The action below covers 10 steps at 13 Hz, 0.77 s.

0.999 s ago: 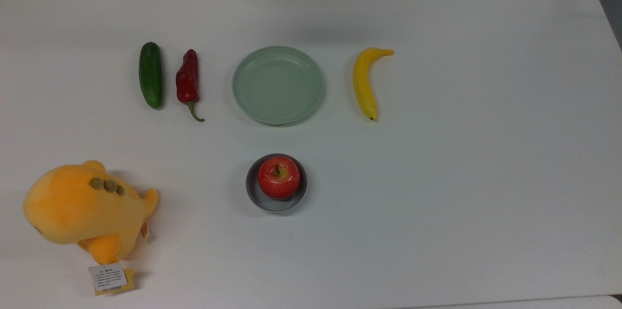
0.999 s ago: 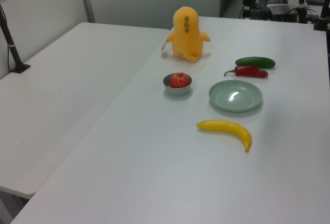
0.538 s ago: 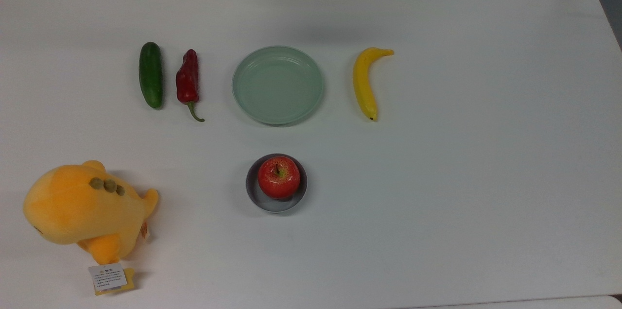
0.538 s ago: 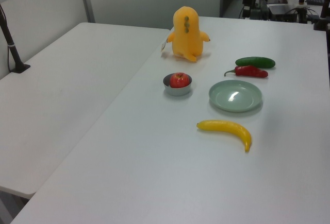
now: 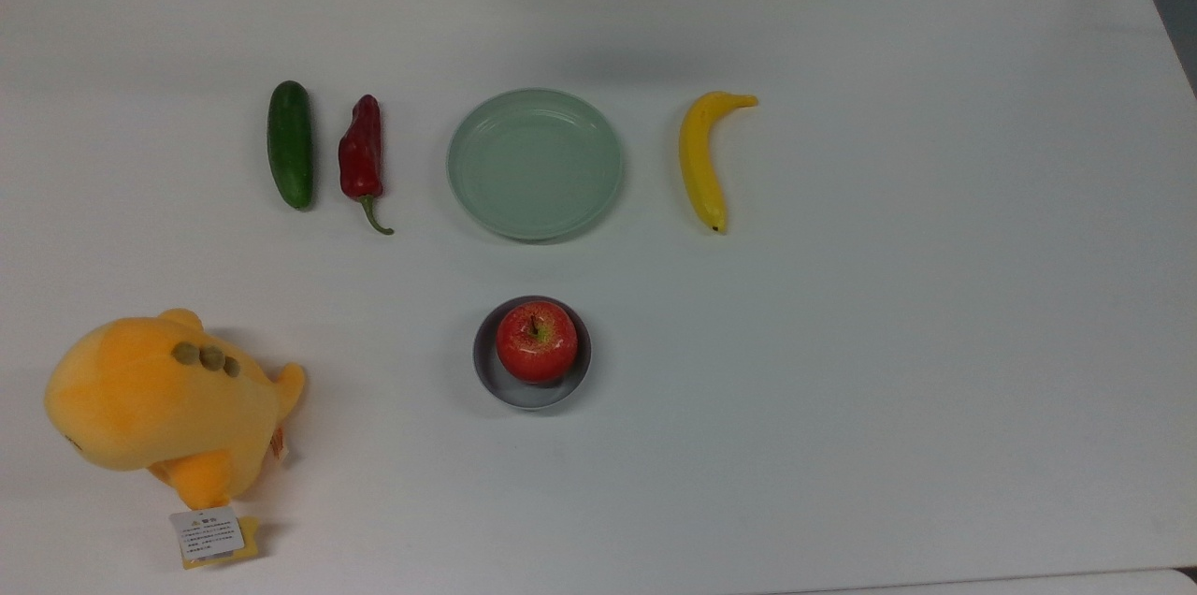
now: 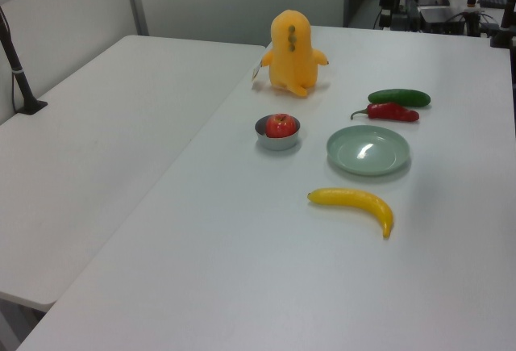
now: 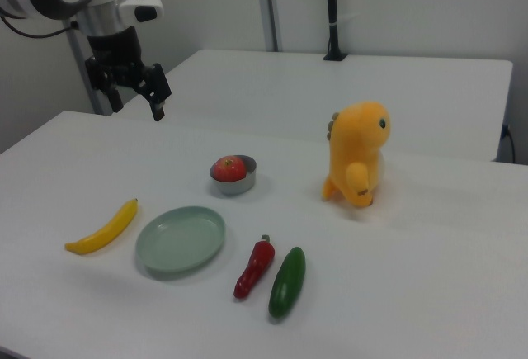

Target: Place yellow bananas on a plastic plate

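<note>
While the yellow bananas point(image 5: 702, 161) lie flat on the white bench point(image 5: 888, 342), the arm's pincer point(image 7: 147, 96) hangs high above the bench at the right view's upper left, well apart from every object. Its two dark fingers point(image 7: 158, 95) stand apart with nothing between them.

Going left to right across the top view:
- orange-yellow plush toy point(image 5: 159, 408), near the lower left corner, with a paper tag point(image 5: 208, 534) below it
- green cucumber point(image 5: 289, 144), lying lengthwise
- red chili pepper point(image 5: 362, 155), just beside the cucumber, not touching it, green stem pointing toward the near edge
- plastic plate point(image 5: 477, 202), pale mint green, centred, holding nothing
- grey bowl point(image 5: 486, 380), below the plate in the top view, holding a red apple point(image 5: 536, 341)
- yellow bananas, to the right of the plate, apart from its rim, stem at the far end and bent rightward, dark tip toward the near edge

Left view: the bananas point(image 6: 352, 203) lie nearest the camera, the plate point(image 6: 368, 151) just behind them, the bowl point(image 6: 278, 133) to the left view's left.

Right view: the bananas point(image 7: 103, 229) sit at the plate's point(image 7: 181, 239) left, close to it, with a gap visible.
</note>
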Each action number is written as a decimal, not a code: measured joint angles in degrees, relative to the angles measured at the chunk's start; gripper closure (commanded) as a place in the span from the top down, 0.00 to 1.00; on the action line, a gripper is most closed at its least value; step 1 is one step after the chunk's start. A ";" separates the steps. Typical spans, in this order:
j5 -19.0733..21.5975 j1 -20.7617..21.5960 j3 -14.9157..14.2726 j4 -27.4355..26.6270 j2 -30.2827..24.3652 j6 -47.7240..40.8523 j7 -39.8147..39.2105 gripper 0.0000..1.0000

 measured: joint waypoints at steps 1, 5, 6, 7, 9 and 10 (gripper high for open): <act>0.00 -0.08 0.00 0.00 0.00 0.00 0.00 1.00; 0.00 -0.59 0.00 -0.15 0.04 0.00 -1.24 1.00; 0.00 -0.85 -0.02 -0.26 0.08 0.00 -3.20 1.00; 0.00 -1.03 -0.03 -0.58 0.13 -0.01 -5.60 1.00; 0.02 -0.98 0.09 -1.71 0.30 -0.02 -8.46 1.00; 0.06 -0.79 0.43 -2.24 0.40 -0.09 -9.09 1.00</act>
